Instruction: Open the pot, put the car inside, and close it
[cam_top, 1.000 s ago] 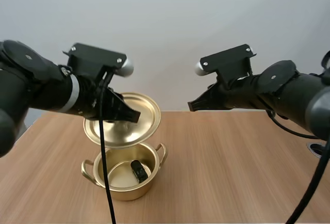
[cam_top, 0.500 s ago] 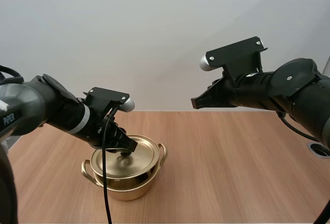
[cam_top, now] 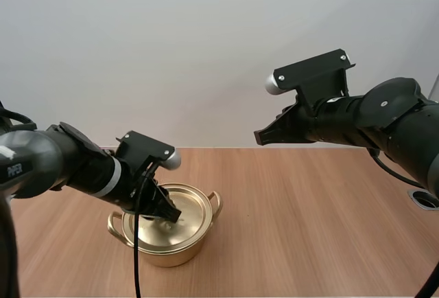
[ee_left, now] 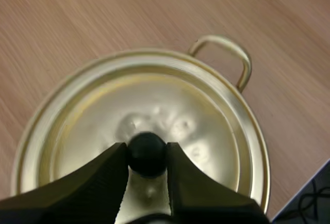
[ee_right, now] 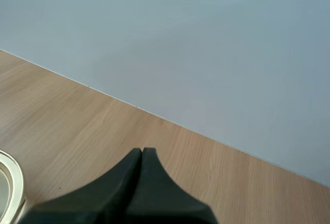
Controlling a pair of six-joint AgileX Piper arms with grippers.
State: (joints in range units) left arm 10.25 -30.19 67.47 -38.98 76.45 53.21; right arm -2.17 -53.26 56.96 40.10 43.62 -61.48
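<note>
Since half a second before, the left gripper (cam_top: 170, 214) had sunk a little lower, and the lid (cam_top: 195, 203) had come down flat on the golden pot (cam_top: 168, 255). From above, the pot stood on the near left part of the table (cam_top: 309, 229). The right gripper (cam_top: 258, 136) hung high over the far middle, well apart from it. In the left wrist view, the two fingers (ee_left: 108, 167) pinched the black knob (ee_left: 147, 154) of the lid between them. In the right wrist view, the right fingers lay together as one dark wedge, holding nothing, above the wood.
</note>
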